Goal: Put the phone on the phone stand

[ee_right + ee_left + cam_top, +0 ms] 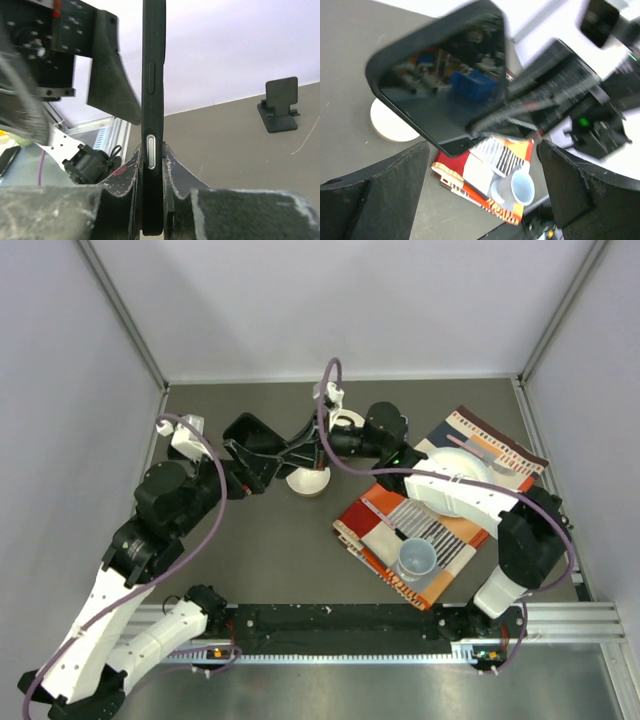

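Observation:
The black phone (153, 75) stands edge-on, clamped between my right gripper's (152, 155) fingers. In the top view that gripper (305, 448) holds the phone (252, 435) above the table's back middle. The left wrist view shows the phone's dark screen (440, 90) just ahead of my left gripper (482, 150), which is open and not touching it. The left gripper (262, 472) sits close beside the phone. The small black phone stand (280, 105) stands on the grey table near the wall in the right wrist view. I cannot pick it out in the top view.
A white round dish (308, 482) lies under the grippers and also shows in the left wrist view (390, 122). A striped red-orange mat (380, 525) at right carries a pale blue cup (417, 560) and a white plate (465, 465). Walls enclose the table.

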Motion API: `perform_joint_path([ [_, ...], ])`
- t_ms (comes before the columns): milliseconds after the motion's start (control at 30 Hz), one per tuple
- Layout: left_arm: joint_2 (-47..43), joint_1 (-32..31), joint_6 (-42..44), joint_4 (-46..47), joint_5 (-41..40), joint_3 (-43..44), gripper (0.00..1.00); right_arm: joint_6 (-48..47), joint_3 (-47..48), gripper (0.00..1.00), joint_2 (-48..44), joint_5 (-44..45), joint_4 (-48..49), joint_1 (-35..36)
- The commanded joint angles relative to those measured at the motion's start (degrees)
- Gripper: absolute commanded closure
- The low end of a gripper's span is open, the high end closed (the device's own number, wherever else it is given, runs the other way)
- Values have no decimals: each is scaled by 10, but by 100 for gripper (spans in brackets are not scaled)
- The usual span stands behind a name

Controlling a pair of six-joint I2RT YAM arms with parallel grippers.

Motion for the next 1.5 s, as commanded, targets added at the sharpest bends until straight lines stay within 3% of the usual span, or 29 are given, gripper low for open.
perform_joint_path([
  [0, -22, -5, 150, 47, 168, 42, 3, 107, -24, 100, -37, -61, 109, -51],
  [133, -30, -5, 171, 48, 171, 60, 1, 125, -45, 100, -83, -85, 119, -82],
  [233, -2, -5, 131, 2, 66, 114, 1, 130, -56, 100, -97, -94, 126, -92],
  [300, 48, -4, 73, -64, -24, 194, 2, 130, -60, 100, -103, -95, 128, -92],
  [367, 82, -4, 67, -144, -30, 270, 3, 153, -60, 100, -100, -100, 150, -94],
  [467, 93, -4, 122, -119, 35, 263, 5, 233, -63, 100, -94, -126, 207, -101],
  [567, 25, -4, 145, 16, 112, 180, 8, 316, -67, 100, -94, -147, 303, -111],
  [600, 7, -4, 148, 34, 121, 169, 13, 328, -66, 100, -97, -152, 326, -114],
  [933, 50, -3, 183, 70, 251, 194, 20, 389, -45, 100, -91, -204, 368, -117],
  [1100, 80, 2, 188, 52, 256, 216, 21, 470, -43, 100, -87, -230, 465, -118],
  [1233, 83, 5, 182, 70, 254, 214, 24, 479, -42, 100, -89, -233, 471, -117],
  [1467, 74, 5, 151, 172, 295, 164, 41, 494, -39, 100, -85, -220, 471, -118],
])
